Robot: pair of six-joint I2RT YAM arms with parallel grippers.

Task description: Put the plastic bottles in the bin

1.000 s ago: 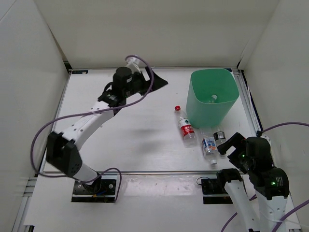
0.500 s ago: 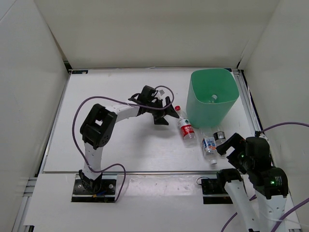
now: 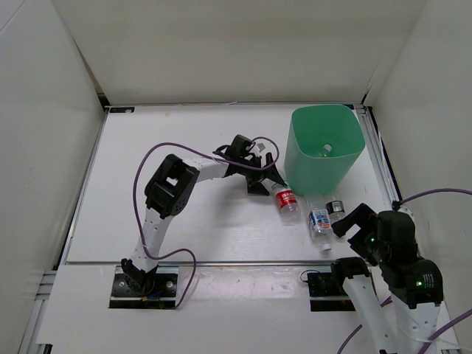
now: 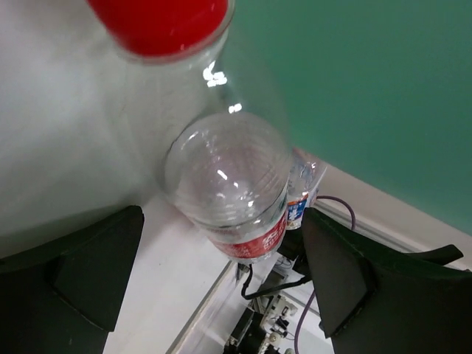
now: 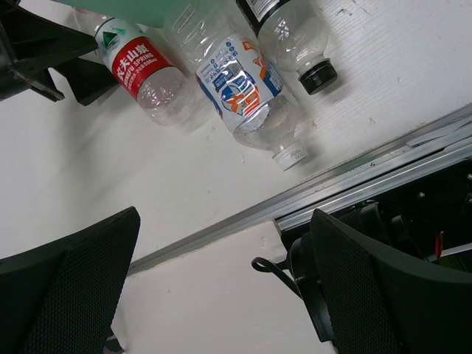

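Mint-green plastic filled the top right of the left wrist view, and that was the bin (image 4: 354, 88) wall, just beside the red-capped bottle (image 4: 228, 184). Up close, the bottle lay on its side with its red cap at the top of the frame and its label at the far end. The left gripper (image 4: 217, 247) was spread wide with one side on each flank of the bottle, both clear of the plastic and nothing pinched.

From overhead came what neither wrist camera could offer: a white-capped bottle (image 3: 325, 150) already lay down inside the bin at the far right of the table (image 3: 162, 133). The left arm reached across to the bin's near left side.

Over on the right wrist view, three bottles lay on the table. The red-capped one was at the left and the blue-white bottle (image 5: 243, 92) was in the middle. The short black-capped bottle (image 5: 295, 40) sat just beside it at the right. The right gripper (image 5: 221, 243) hung near the table's front rail with its jaws wide apart. It held nothing and touched nothing, and the bottles lay apart from it.
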